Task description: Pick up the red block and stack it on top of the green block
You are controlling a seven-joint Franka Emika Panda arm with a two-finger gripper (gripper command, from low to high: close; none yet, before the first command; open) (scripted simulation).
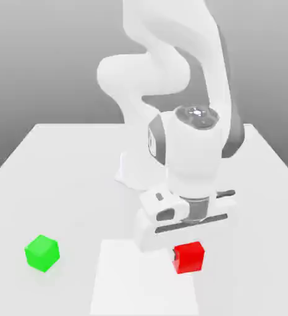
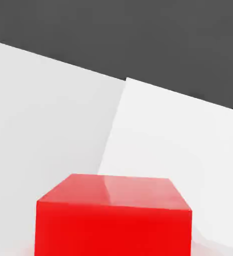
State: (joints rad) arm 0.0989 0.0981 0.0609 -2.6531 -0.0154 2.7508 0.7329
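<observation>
Clamped on the red block [image 1: 188, 258], the claw [image 1: 187, 254] might let it slip, if gripped off-centre, while crossing to the green block [image 1: 42, 253] well away from it.

The white arm [image 1: 143, 74] rises from its base [image 1: 137, 170], bends high up and comes down toward the exterior view's right; the wrist [image 1: 193, 151] hangs nearly upright. The gripper [image 1: 188, 258] points downward, its wide hand [image 1: 186, 225] slightly slanted in the exterior view; its fingers are closed.

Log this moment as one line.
gripper: around red block | green block: apart, toward the exterior view's left | stack: not yet made
</observation>
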